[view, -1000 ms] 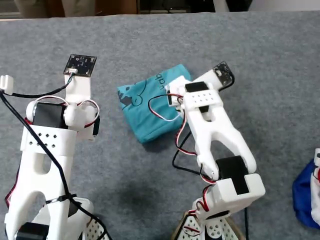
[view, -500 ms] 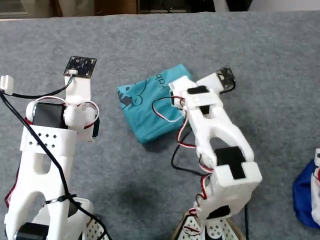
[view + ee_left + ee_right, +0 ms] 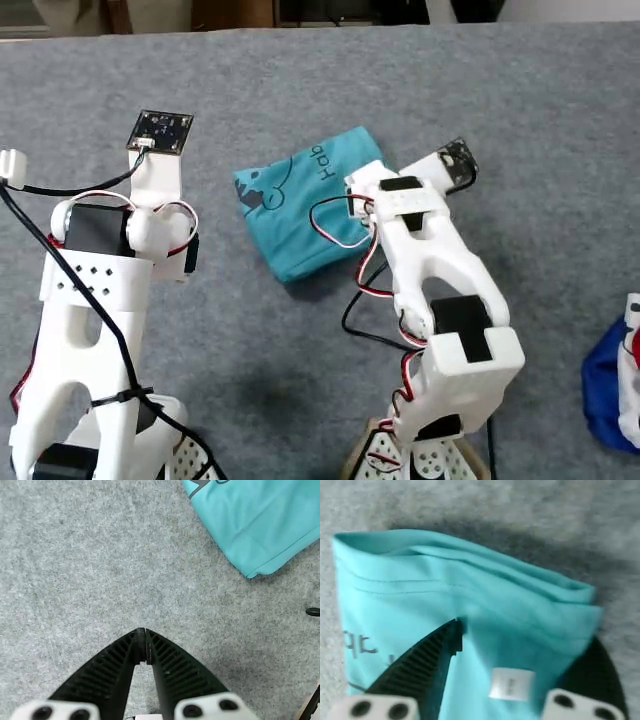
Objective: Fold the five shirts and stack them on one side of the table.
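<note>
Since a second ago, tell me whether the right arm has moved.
Yes. In the high view the right arm has lowered slightly toward the teal shirt, which has stayed put.

**Two garments, two arms, one table [image 3: 540,100]**

One folded teal shirt [image 3: 300,215] and one blue garment [image 3: 600,395] made two pieces of clothing. There were two white arms, a left arm [image 3: 95,290] and a right arm [image 3: 415,235], with one gripper each: the left gripper [image 3: 143,632] and the right gripper [image 3: 525,635]. One grey table held them.
</note>
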Robot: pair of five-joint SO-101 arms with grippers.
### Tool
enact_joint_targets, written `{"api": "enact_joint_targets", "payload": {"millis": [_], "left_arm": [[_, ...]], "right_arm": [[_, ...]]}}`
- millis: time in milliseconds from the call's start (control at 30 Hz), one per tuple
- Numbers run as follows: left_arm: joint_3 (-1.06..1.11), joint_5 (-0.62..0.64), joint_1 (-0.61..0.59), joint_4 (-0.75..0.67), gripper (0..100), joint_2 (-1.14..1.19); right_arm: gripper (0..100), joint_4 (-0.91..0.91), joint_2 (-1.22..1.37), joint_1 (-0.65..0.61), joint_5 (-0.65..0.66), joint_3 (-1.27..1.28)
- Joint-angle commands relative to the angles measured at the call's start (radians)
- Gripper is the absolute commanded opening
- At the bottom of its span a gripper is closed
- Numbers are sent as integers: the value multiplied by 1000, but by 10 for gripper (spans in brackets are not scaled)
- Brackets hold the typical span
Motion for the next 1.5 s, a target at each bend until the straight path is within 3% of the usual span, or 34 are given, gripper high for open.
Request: {"api": "enact_joint_targets", "payload": {"millis": [0, 300, 633, 933, 1467], "left_arm": [[-40, 0, 2, 3, 21, -18], [-40, -6, 3, 2, 21, -18], [-40, -6, 3, 3, 21, -18], [-41, -6, 3, 6, 21, -18], [-43, -2, 12, 25, 21, -18]], "right_arm": [[210, -11, 5, -1, 0, -65], [210, 133, -185, -5, 57, -61], [211, 104, -180, -35, 55, -61], [426, 98, -93, -30, 48, -68], [428, 51, -88, -30, 12, -62]]}}
